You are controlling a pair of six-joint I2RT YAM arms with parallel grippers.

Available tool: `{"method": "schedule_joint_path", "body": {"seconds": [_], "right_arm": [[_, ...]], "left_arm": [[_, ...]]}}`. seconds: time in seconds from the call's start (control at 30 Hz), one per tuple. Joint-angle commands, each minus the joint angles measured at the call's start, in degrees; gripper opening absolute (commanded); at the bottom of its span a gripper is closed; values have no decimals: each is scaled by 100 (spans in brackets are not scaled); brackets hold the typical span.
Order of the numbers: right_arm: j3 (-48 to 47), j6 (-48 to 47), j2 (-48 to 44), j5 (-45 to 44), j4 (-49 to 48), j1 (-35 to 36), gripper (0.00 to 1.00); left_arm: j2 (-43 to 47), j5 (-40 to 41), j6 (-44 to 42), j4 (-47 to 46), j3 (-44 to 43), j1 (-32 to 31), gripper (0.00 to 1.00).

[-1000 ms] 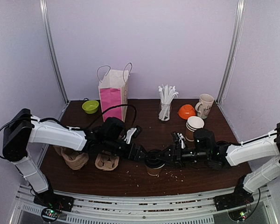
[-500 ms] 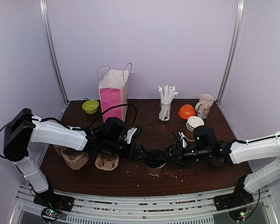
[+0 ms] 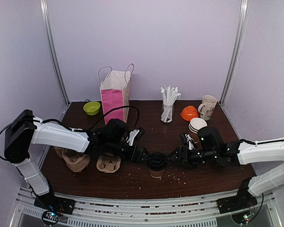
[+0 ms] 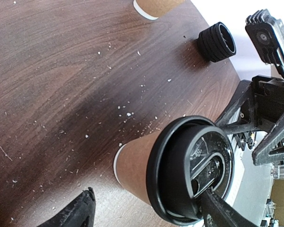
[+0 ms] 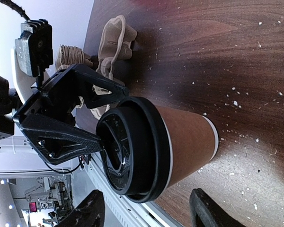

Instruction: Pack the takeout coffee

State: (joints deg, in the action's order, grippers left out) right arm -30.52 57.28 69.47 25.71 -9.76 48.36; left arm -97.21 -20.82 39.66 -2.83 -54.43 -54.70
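1. Top external view: a brown paper coffee cup [image 3: 156,167] stands upright on the dark wood-grain table [image 3: 146,187]. It is near the front edge, between the two arms, and capped with a round black plastic lid [image 3: 156,160].
2. The left gripper [image 3: 146,156] reaches in from the left, jaws wide apart and clamped on nothing. In the left wrist view its top finger [image 4: 220,213] lies across the glossy lid. Its low finger [image 4: 78,213] sits down by the tabletop, apart from the cup's wall.
3. The right gripper [image 3: 172,158] is just beside the cup on the right, jaws spread and empty. In its wrist view both blunt black fingertips [image 5: 90,210] end short of the cup.
4. The cup is smooth matte paper, tapering to a thin white edge at its foot. The lid has a raised rim and a moulded recess.
5. White crumbs [image 4: 128,113] speckle the table.
6. Left of the cup lies a moulded pulp carrier [image 3: 108,163] beside a rough stack of carriers [image 3: 75,160].
7. Further back are a pink-and-white paper bag [image 3: 114,97] with loop handles, a green bowl [image 3: 92,108], a jar of white sticks [image 3: 167,109], an orange bowl [image 3: 189,113], a cream mug [image 3: 208,107], stacked paper cups [image 3: 197,126] and a ribbed stack of black lids [image 4: 217,41].
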Motion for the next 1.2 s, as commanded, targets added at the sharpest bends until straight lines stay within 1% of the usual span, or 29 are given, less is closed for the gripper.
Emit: {"method": "schedule_joint_path", "body": {"seconds": [0.0, 0.23, 0.37, 0.5, 0.67, 1.17], "right_arm": [[-116, -4, 145, -66, -499, -35, 64], [-44, 55, 617, -49, -1062, -34, 63], [128, 182, 788, -77, -1401, -33, 60], [343, 320, 848, -109, -1711, -30, 54], [545, 374, 863, -158, -1833, -44, 46], [977, 517, 1157, -248, -2119, -47, 39]], "left_arm": [[-105, 17, -145, 224, -82, 29, 79], [-133, -1, -145, 221, -80, 25, 79], [-128, -10, -143, 220, -91, 29, 79], [-122, -10, -150, 219, -75, 29, 79], [-158, -1, -147, 221, -62, 27, 79], [-227, 8, -129, 112, 113, 29, 79]]}}
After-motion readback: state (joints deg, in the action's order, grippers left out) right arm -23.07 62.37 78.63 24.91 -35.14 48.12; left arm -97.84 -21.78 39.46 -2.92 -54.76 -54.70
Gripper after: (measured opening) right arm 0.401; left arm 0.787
